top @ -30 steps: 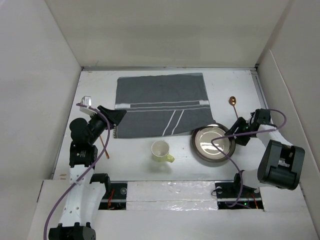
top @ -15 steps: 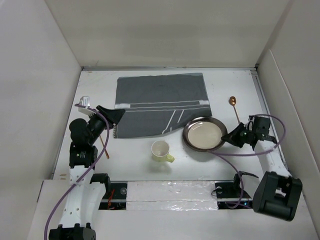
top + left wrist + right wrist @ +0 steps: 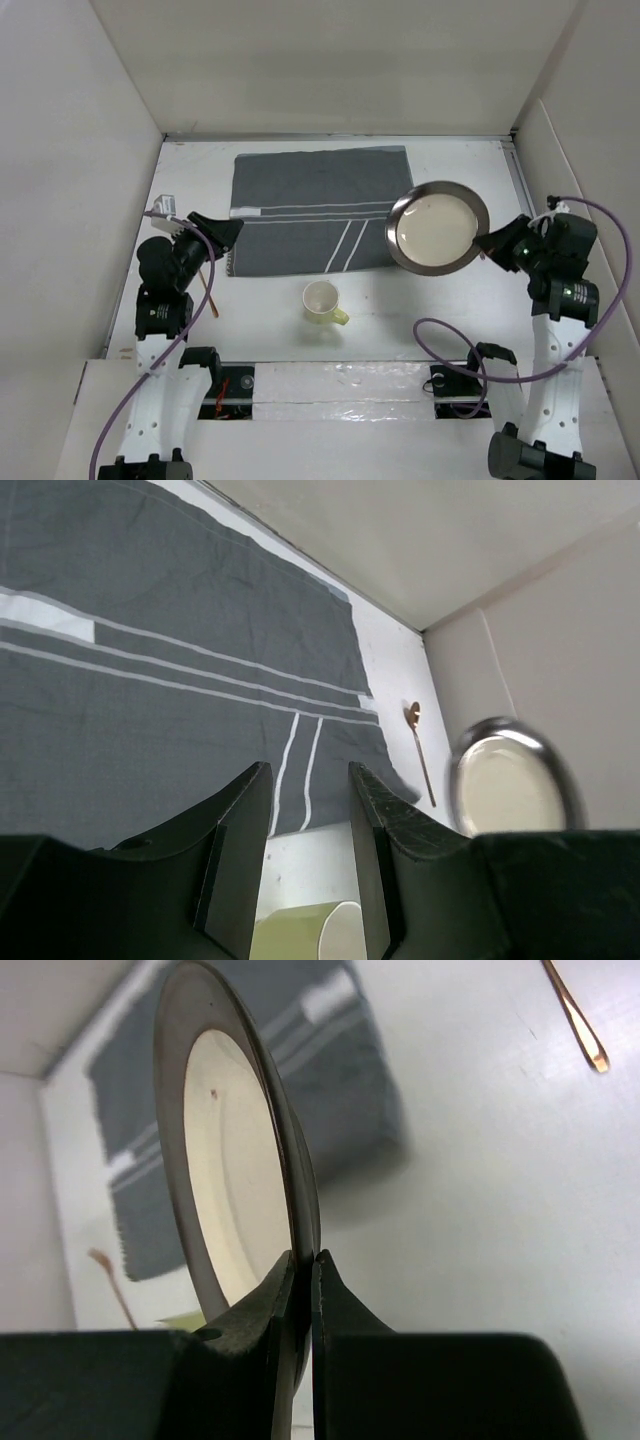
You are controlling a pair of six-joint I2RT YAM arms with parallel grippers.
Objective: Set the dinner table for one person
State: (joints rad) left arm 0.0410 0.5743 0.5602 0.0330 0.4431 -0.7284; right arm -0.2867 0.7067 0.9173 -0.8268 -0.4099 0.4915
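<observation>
Glossy metal-rimmed plate [image 3: 438, 228], matt grey woven cloth placemat [image 3: 300, 215], smooth white tabletop [image 3: 400, 310], shiny copper-toned spoon [image 3: 573, 1012]

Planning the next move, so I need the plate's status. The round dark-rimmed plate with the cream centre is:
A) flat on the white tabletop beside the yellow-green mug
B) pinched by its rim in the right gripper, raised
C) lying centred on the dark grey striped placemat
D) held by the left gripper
B: the right gripper is closed on the rim of the round dark-rimmed plate, which is tilted, up off the white tabletop.
</observation>
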